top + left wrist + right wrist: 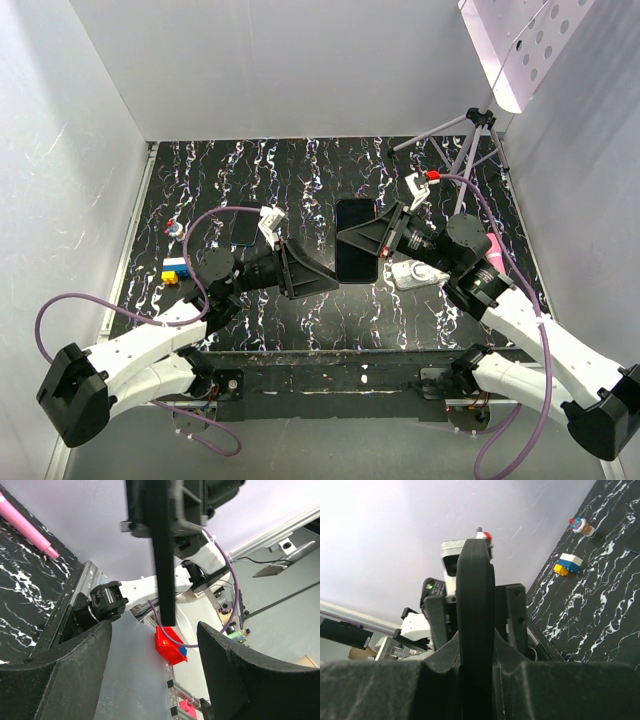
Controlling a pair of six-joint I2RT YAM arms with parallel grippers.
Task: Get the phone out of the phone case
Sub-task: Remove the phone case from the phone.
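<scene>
From above, the right tool clamped the phone, apparently inside its phone case, over the tabletop. Left wrist: left tool gaped near its edge. Right wrist: grip tight. Next, we judged: pry the case off.

A robotics lab test cell is shown: a black marbled worktop is boxed in by white panels. A tripod and a perforated panel are set beyond the right tool. Aluminium framing and a red bin are seen past the left tool.
</scene>
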